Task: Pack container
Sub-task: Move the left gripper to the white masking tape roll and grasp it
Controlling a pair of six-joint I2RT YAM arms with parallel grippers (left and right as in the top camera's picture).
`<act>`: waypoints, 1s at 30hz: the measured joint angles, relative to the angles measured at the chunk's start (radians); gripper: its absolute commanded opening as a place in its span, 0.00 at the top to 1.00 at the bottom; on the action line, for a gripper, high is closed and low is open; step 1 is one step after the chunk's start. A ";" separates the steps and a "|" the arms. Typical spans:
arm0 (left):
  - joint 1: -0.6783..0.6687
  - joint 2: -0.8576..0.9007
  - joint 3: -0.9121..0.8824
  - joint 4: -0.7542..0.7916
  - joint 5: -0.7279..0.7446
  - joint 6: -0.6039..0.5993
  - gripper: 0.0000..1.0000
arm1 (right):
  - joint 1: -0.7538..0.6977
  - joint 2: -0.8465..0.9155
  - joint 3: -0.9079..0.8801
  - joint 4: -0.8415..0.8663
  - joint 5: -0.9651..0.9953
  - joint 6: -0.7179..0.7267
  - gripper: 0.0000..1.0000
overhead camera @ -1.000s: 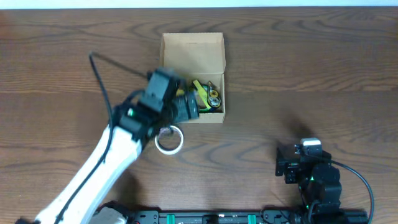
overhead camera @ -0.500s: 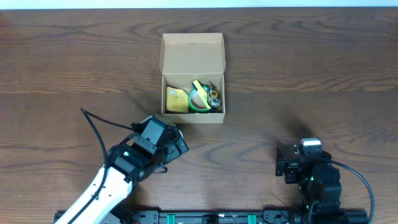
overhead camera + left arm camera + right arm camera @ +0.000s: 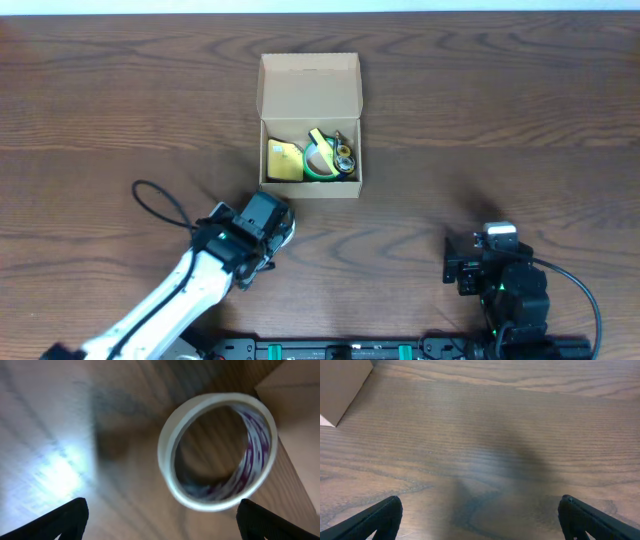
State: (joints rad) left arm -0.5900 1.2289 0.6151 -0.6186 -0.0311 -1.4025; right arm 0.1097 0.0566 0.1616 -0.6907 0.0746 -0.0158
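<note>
The tan cardboard container [image 3: 310,90] stands open at the table's middle back, lid flap folded away. Inside are a yellow packet [image 3: 284,161], a green ring [image 3: 320,170] and a small yellow item [image 3: 344,155]. A white tape roll [image 3: 217,452] lies flat on the table just in front of the container; overhead only its edge [image 3: 290,228] shows past my left arm. My left gripper [image 3: 160,522] is open, hovering just short of the roll, empty. The container's corner [image 3: 300,405] shows to the right. My right gripper [image 3: 480,517] is open and empty over bare wood at front right.
The right arm's base [image 3: 500,280] sits at the front right. A black cable [image 3: 160,200] loops left of my left arm. The container's side [image 3: 340,385] shows at the far left of the right wrist view. A rail runs along the front edge [image 3: 350,350].
My left arm has pulled back from over the container toward the front, ending low over the tape roll. The container's contents are now uncovered. The right arm has not moved.
</note>
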 measured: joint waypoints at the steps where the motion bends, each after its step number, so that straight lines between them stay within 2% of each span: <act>1: 0.000 0.025 0.000 0.027 -0.001 -0.011 0.04 | 0.000 0.000 0.000 0.000 0.000 0.000 0.01; 6: 0.001 0.110 0.000 0.082 -0.003 -0.096 0.00 | 0.000 0.000 0.000 0.000 0.000 0.000 0.01; 7: 0.004 0.124 0.000 0.083 -0.003 -0.127 0.05 | 0.000 0.000 0.000 0.000 0.000 0.000 0.01; 9: 0.014 0.133 0.000 0.084 -0.004 -0.155 0.07 | 0.000 0.000 0.000 0.000 0.000 0.000 0.01; 15: 0.053 0.143 0.000 0.083 -0.006 -0.192 0.08 | 0.000 0.000 0.000 0.000 0.000 0.000 0.01; 20: 0.062 0.184 0.002 0.080 0.001 -0.196 0.16 | 0.000 0.000 0.000 0.000 0.000 0.000 0.01; 21: 0.062 0.187 0.003 0.079 0.002 -0.196 0.20 | 0.000 0.000 0.000 0.000 0.000 0.000 0.01; 24: 0.064 0.200 0.008 0.072 0.011 -0.199 0.54 | 0.000 0.000 0.000 0.000 0.000 0.000 0.01; 27: 0.064 0.208 0.008 0.077 0.026 -0.199 0.79 | 0.000 0.000 0.000 0.000 0.000 0.000 0.01; 30: 0.064 0.211 0.008 0.093 0.032 -0.201 0.87 | 0.000 0.000 0.000 0.000 0.000 0.000 0.01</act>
State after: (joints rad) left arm -0.5262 1.4403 0.6231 -0.5251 0.0006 -1.6035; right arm 0.1097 0.0566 0.1616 -0.6903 0.0742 -0.0158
